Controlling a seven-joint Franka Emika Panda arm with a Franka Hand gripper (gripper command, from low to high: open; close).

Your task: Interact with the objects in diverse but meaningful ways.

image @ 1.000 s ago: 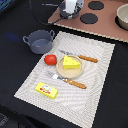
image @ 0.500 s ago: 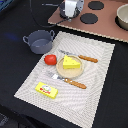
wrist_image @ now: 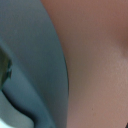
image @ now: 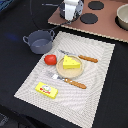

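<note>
You see a pale woven mat [image: 95, 80], cloth-like with a fine ribbed texture, on a dark matt worktop [image: 15, 60]. The pot [image: 39, 41] looks like grey plastic with a dull sheen. The tomato [image: 50, 59] is glossy red, the cheese [image: 71, 62] smooth yellow plastic. The plate [image: 72, 73] is tan and matt. Your cutlery [image: 75, 82] has warm wooden-looking handles and pale metallic heads. The box [image: 46, 90] looks like printed card. At the far side, the board [image: 107, 22] looks like smooth brown wood.
</note>
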